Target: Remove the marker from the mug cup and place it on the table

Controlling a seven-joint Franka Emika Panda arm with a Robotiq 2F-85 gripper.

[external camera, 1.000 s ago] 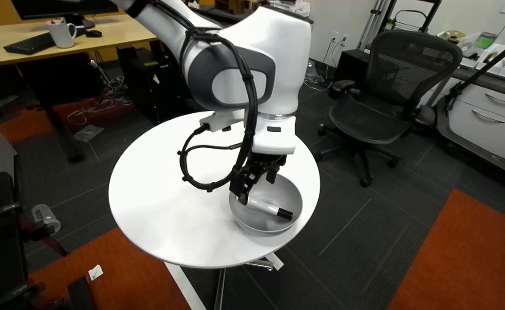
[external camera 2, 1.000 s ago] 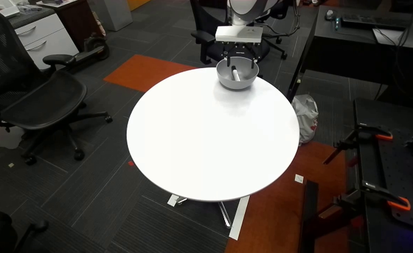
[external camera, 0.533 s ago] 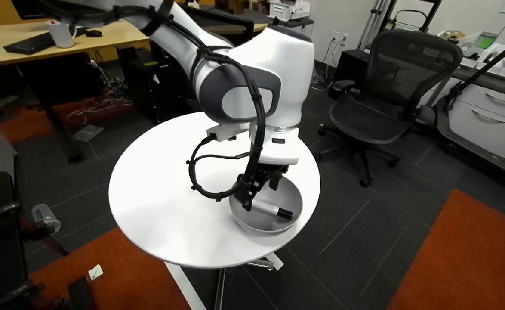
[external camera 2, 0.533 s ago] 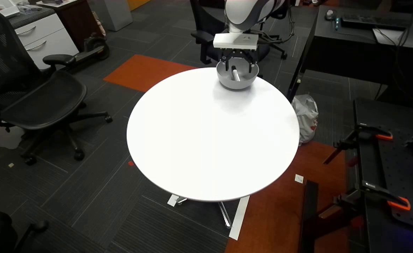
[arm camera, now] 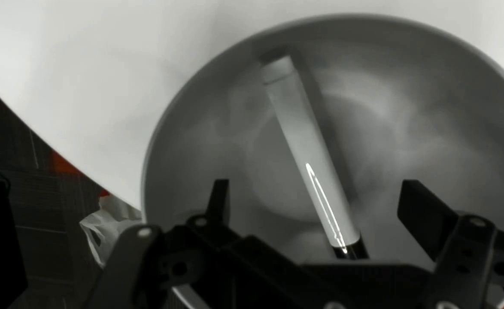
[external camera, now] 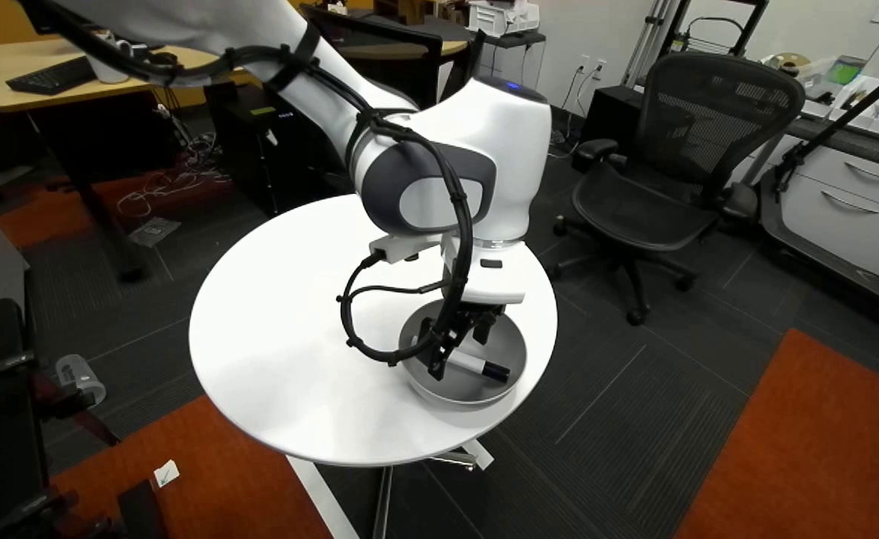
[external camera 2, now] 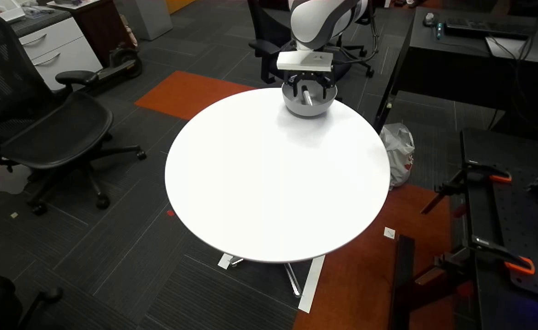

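Observation:
The mug cup, a wide grey bowl (external camera: pixel 477 394), stands near the edge of the round white table (external camera: pixel 297 352); it shows in both exterior views (external camera 2: pixel 306 110). The marker (external camera: pixel 468 362), with a light grey-white body and black end, lies slanted inside the bowl. In the wrist view the marker (arm camera: pixel 308 146) runs from the far wall toward my gripper, its black end partly hidden by the gripper. My gripper (arm camera: pixel 314 184) is open, one finger on each side of the marker, not touching it. In an exterior view the gripper (external camera 2: pixel 310 94) points down with its fingertips inside the bowl.
A black mesh chair (external camera: pixel 679 150) stands beside the table. A light-wood desk (external camera: pixel 5 56) with a keyboard (external camera: pixel 52 76) is behind the arm. A white plastic bag (external camera 2: pixel 398 153) and a black bench with clamps (external camera 2: pixel 516 220) are off the table's side. The bowl's rim surrounds the fingers.
My open gripper has moved down into the bowl, its fingers now lower around the marker. The marker and bowl have not moved.

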